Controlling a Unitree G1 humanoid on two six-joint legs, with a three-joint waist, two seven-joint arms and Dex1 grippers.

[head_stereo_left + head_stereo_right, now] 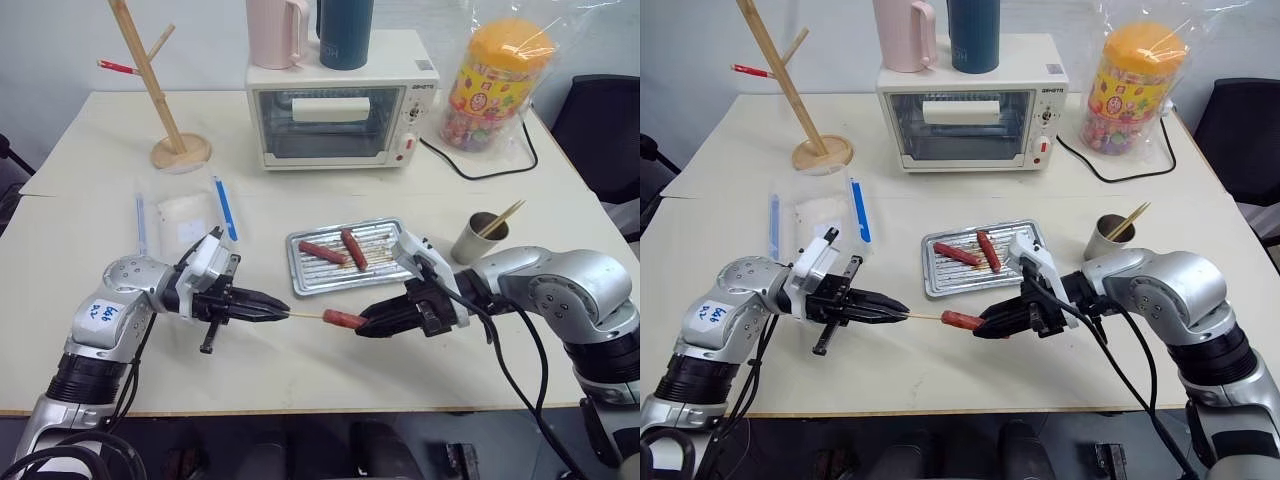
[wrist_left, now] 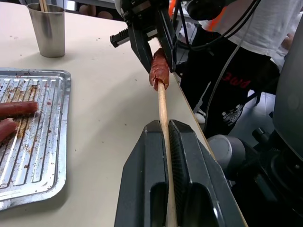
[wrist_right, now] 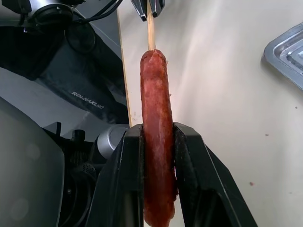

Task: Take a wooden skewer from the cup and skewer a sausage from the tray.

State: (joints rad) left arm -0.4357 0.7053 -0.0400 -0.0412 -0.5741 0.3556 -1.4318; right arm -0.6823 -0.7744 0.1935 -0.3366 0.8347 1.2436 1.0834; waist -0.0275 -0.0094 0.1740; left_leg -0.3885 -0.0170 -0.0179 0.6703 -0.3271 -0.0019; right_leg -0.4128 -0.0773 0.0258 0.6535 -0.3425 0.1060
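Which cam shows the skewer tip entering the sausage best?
Left wrist view: the wooden skewer runs straight up into the sausage end, close and unobstructed. Right wrist view shows the sausage lengthwise with a short stub of skewer. Head views show both small, side-on.
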